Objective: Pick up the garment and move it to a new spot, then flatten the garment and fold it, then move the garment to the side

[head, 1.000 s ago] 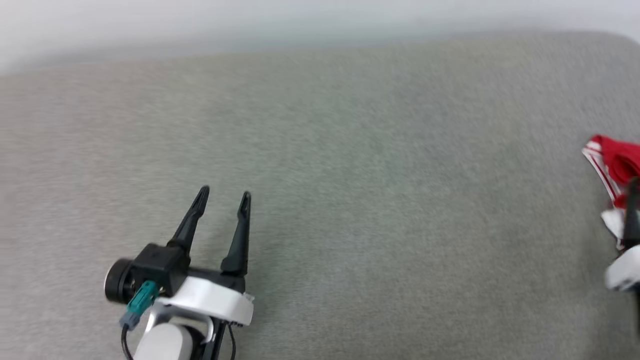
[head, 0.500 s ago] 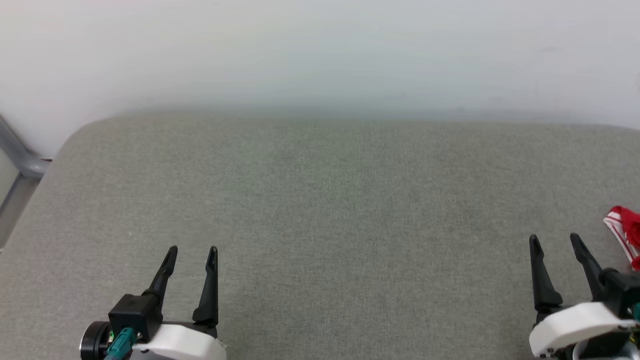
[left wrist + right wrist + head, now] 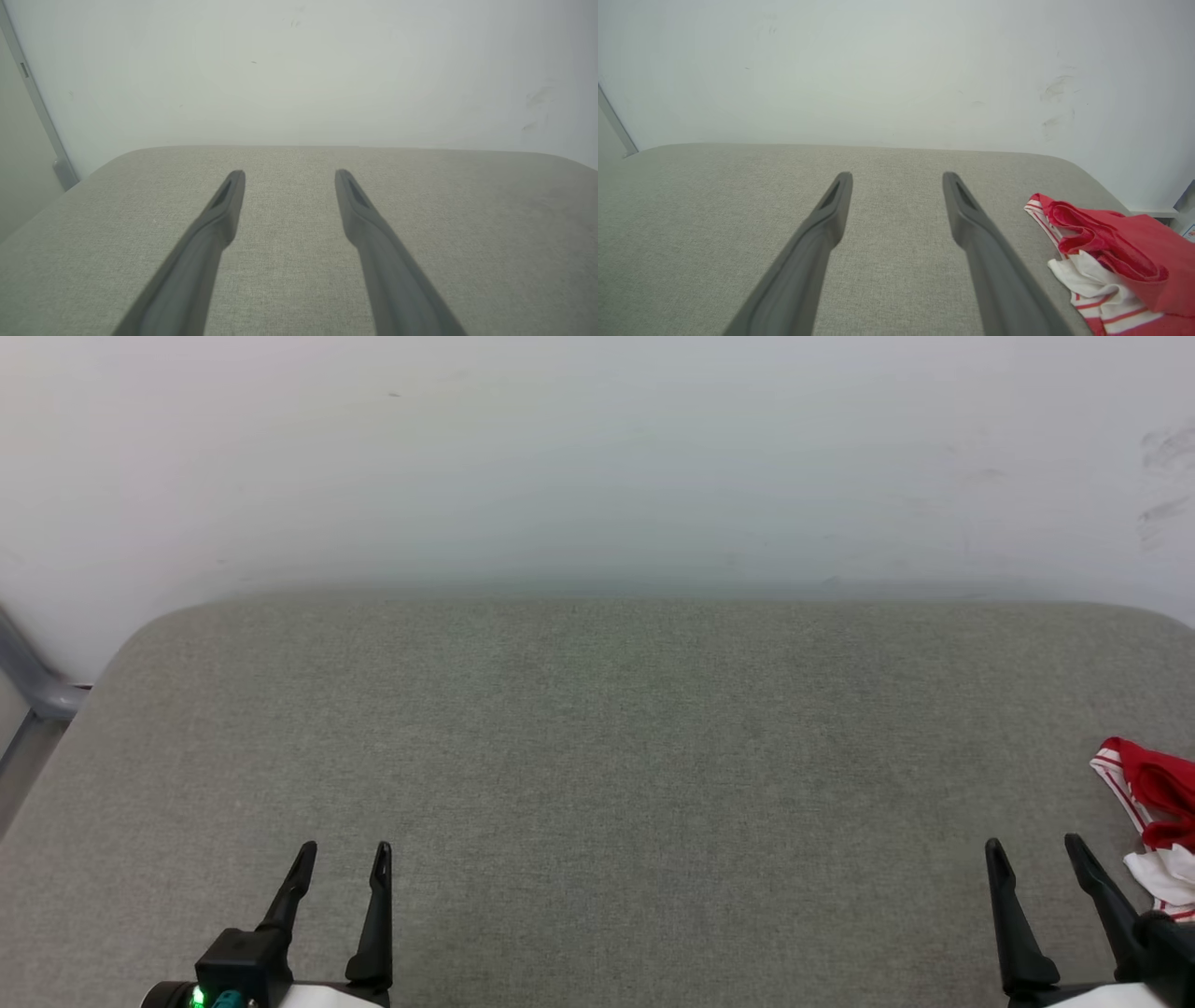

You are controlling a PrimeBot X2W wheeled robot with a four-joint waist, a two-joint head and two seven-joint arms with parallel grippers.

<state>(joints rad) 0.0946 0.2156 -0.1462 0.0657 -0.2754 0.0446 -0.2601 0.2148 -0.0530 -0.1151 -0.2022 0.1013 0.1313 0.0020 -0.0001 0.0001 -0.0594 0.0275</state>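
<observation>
Left gripper (image 3: 344,847) near left and right gripper (image 3: 1033,845) near right, both jaws spread wide and empty, over grey padded surface (image 3: 597,756). Garment (image 3: 1153,784) crumpled at the surface's right edge, just right of right gripper, apart.

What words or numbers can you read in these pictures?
None can be read.
The red and white shirt shows stripes, no letters.
The wall has dark smudges, not writing.
A small white thing at the picture's edge is too tiny to read.
</observation>
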